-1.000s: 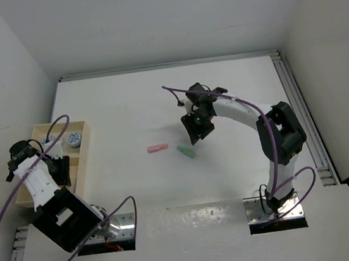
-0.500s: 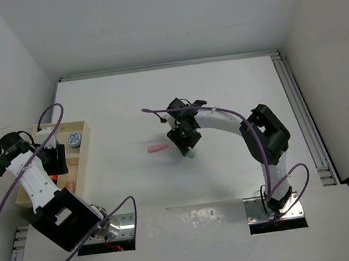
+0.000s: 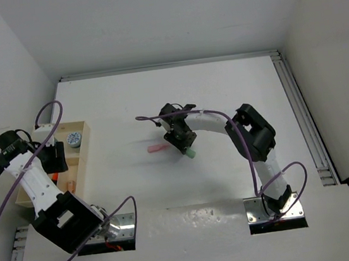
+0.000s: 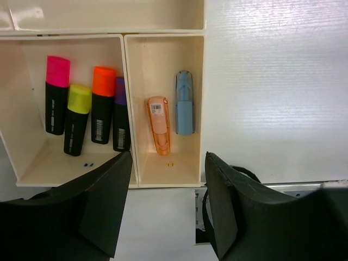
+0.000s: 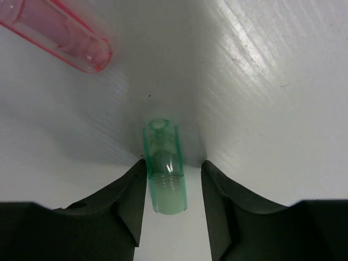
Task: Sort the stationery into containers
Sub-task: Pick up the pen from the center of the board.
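Note:
A green stub (image 5: 165,166) lies on the white table and also shows in the top view (image 3: 191,154). My right gripper (image 5: 173,204) is open and low over it, one finger on each side; the left finger is at its edge and a gap stays on the right. A pink stub (image 5: 57,35) lies just left of it (image 3: 157,148). My left gripper (image 4: 168,206) is open and empty above the cream plastic tray (image 4: 163,38). One compartment holds pink (image 4: 56,93), yellow (image 4: 77,118), orange (image 4: 103,103) and purple (image 4: 120,113) highlighters. The one beside it holds a salmon stub (image 4: 159,125) and a blue stub (image 4: 184,102).
The tray (image 3: 87,155) stands at the table's left edge, with a patterned roll (image 3: 74,139) in its far compartment. The left arm and its purple cable hang over the tray. A metal rail (image 3: 299,109) runs along the table's right side.
My right gripper has moved left and down from beside the green stub until its fingers straddle it. My left gripper has shifted a little forward over the tray.

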{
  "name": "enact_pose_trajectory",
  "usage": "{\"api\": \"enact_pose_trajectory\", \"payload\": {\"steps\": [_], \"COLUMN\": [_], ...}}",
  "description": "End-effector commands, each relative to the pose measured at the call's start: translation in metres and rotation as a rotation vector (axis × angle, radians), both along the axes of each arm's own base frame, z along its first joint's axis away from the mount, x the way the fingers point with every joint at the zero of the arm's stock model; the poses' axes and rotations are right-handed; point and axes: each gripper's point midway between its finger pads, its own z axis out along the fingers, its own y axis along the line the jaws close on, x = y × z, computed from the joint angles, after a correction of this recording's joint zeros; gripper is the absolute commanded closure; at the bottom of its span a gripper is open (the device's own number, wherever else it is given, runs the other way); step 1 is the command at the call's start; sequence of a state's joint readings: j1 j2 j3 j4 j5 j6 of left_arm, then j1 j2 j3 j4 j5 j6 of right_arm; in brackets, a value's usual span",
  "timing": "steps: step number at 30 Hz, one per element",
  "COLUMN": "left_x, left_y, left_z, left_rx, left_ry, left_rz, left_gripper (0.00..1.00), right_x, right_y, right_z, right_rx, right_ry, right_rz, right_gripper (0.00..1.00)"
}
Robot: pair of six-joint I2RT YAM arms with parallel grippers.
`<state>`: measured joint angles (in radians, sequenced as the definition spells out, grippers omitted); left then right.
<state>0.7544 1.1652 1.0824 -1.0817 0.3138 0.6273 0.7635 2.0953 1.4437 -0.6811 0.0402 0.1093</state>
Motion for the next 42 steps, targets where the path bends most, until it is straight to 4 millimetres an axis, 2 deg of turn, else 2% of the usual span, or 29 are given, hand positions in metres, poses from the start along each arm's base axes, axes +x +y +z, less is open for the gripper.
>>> {"api": "enact_pose_trajectory", "payload": {"steps": [1,3,4,6,7,8,10,11,12,13,14,15,16,17,18,19,20,21,22,25,31,35,42], "left_x": [0.006,0.008,0.012,0.016,0.026,0.026,0.038,0.049,0.057,0.062,0.078,0.084,0.088,0.099,0.106,0.108,0.11,0.121,0.119,0.128,0.137,0.149,0.156], "left_y": [-0.002,-0.004,-0.009,-0.024,-0.048,-0.064,-0.098,-0.11,-0.123,-0.131,-0.148,-0.156,-0.18,-0.191,-0.198,-0.228,-0.24,-0.248,-0.267,-0.281,-0.314,-0.316,-0.33], "left_z": [0.019,0.022,0.026,0.039,0.052,0.061,0.091,0.099,0.109,0.116,0.132,0.129,0.132,0.146,0.146,0.149,0.146,0.141,0.142,0.141,0.14,0.143,0.129], "left_rx": [0.01,0.005,-0.018,-0.053,-0.134,-0.167,-0.271,-0.317,-0.369,-0.383,-0.414,-0.416,-0.446,-0.474,-0.458,-0.517,-0.526,-0.516,-0.545,-0.573,-0.687,-0.675,-0.695], "left_ry": [-0.064,-0.078,-0.107,-0.164,-0.263,-0.306,-0.47,-0.517,-0.571,-0.604,-0.657,-0.661,-0.666,-0.719,-0.727,-0.708,-0.685,-0.654,-0.644,-0.621,-0.574,-0.575,-0.523], "left_rz": [-0.008,-0.018,-0.037,-0.133,-0.219,-0.302,-0.409,-0.426,-0.448,-0.45,-0.477,-0.464,-0.515,-0.501,-0.49,-0.538,-0.555,-0.549,-0.598,-0.596,-0.605,-0.587,-0.602], "left_gripper": [0.38,0.37,0.38,0.38,0.38,0.38,0.37,0.35,0.34,0.34,0.34,0.37,0.37,0.38,0.38,0.38,0.38,0.38,0.37,0.37,0.36,0.37,0.38], "right_x": [0.014,0.012,0.014,0.011,0.023,0.029,0.049,0.058,0.077,0.082,0.088,0.1,0.104,0.107,0.112,0.112,0.111,0.109,0.108,0.102,0.091,0.085,0.088], "right_y": [0.007,0.007,0.008,0.014,0.017,0.024,0.042,0.049,0.053,0.058,0.061,0.061,0.062,0.065,0.068,0.069,0.072,0.076,0.077,0.083,0.096,0.106,0.107], "right_z": [0.002,0.002,0.006,0.02,0.036,0.051,0.102,0.121,0.151,0.168,0.184,0.207,0.216,0.226,0.235,0.244,0.249,0.256,0.263,0.274,0.273,0.281,0.286], "right_rx": [-0.003,-0.002,0.005,0.058,0.124,0.193,0.413,0.494,0.578,0.636,0.688,0.765,0.807,0.857,0.9,0.922,0.931,0.946,0.959,0.979,0.995,0.989,0.961], "right_ry": [-0.046,-0.041,-0.045,-0.01,-0.003,0.009,0.052,0.071,0.045,0.06,0.083,0.052,0.049,0.066,0.048,0.05,0.056,0.055,0.054,0.048,0.014,-0.049,-0.135], "right_rz": [0.026,0.033,0.032,-0.004,-0.043,-0.072,-0.183,-0.271,-0.313,-0.349,-0.436,-0.476,-0.519,-0.586,-0.601,-0.627,-0.636,-0.635,-0.648,-0.647,-0.662,-0.624,-0.654], "right_gripper": [0.57,0.67,0.79,0.86,0.91,0.93,0.95,0.99,1.0,1.0,1.0,1.0,1.0,1.0,1.0,1.0,1.0,1.0,1.0,1.0,1.0,1.0,1.0]}}
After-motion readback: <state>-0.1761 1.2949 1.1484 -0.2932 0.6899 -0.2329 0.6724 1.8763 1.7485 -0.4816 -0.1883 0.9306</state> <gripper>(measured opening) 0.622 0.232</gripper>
